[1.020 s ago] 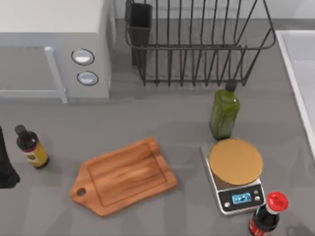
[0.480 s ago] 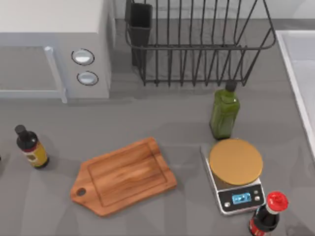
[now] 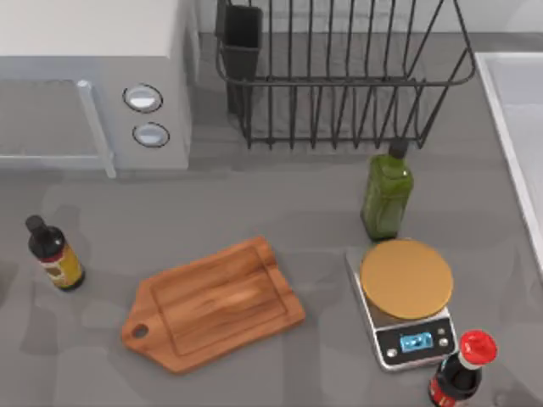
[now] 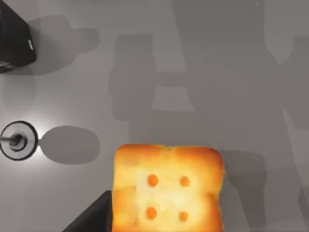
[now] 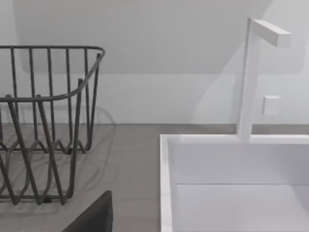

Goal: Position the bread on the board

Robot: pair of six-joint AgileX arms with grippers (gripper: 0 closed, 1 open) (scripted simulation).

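From above I see the board (image 3: 213,304) lying flat near the middle of the table, turned a bit, with its handle toward the left and front. Nothing sits on it. To its right is a scale (image 3: 405,301) with a round tan top. A green bottle (image 3: 388,194) stands just behind the scale, and a bottle with a red cap (image 3: 459,370) stands just in front of it. A small dark bottle (image 3: 53,253) stands well apart on the left. A white microwave (image 3: 93,83) is at the back left and a black wire rack (image 3: 339,72) is at the back middle. A white sink (image 3: 516,127) is at the right edge.

My left wrist camera looks down at the grey table. The bread (image 4: 167,188) is close under it, yellow with orange spots. A dark finger (image 4: 91,217) of my left gripper shows right next to the bread. I cannot tell if the jaws are clenched on the bread or let go. A dark bottle top (image 4: 17,140) shows farther off.

My right wrist camera looks at the rack (image 5: 46,123), the sink (image 5: 236,181) and a white tap (image 5: 256,72). A dark finger (image 5: 94,216) of my right gripper shows, but I cannot tell how its jaws stand.
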